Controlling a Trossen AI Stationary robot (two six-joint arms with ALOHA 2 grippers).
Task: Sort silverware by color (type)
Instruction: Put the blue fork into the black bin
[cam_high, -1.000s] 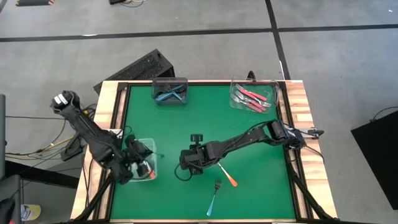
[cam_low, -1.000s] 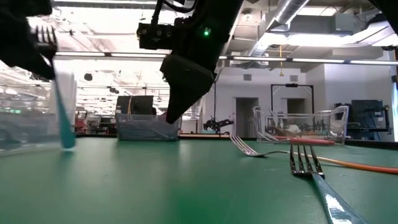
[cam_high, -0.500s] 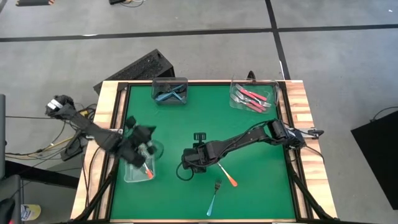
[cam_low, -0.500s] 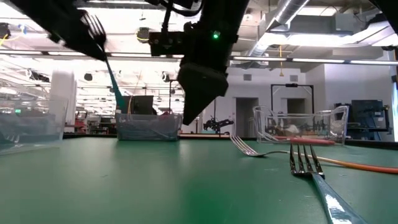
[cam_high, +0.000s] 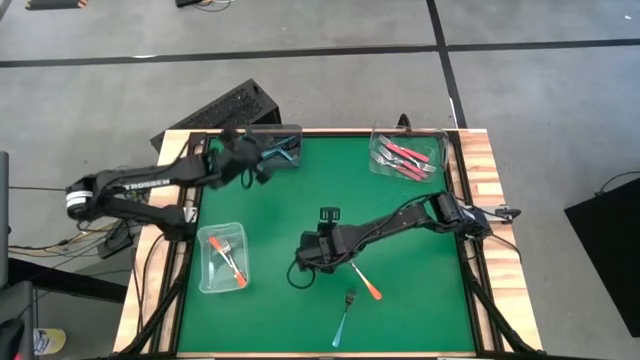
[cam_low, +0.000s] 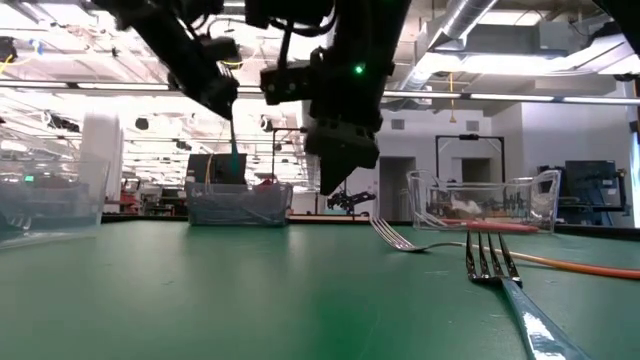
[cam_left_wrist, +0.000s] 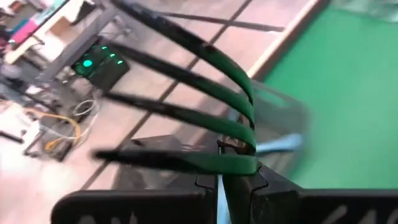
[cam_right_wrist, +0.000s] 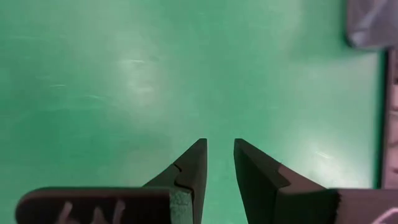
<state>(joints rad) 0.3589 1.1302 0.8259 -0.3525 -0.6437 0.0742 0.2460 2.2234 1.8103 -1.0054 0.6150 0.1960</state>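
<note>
Teal-handled, the fork (cam_left_wrist: 205, 106) sits clamped in the left end effector (cam_high: 252, 158) at the upper left of the high view, just beside the clear container (cam_high: 274, 147) of blue forks; tines point forward in the wrist view. The drop lies just to the right. "TROSSEN" reads on that arm. The right end effector (cam_high: 318, 250) hangs mid-tabletop, fingers slightly parted, empty, nearest the orange fork (cam_high: 365, 282) and blue fork (cam_high: 343, 317) at lower centre.
</note>
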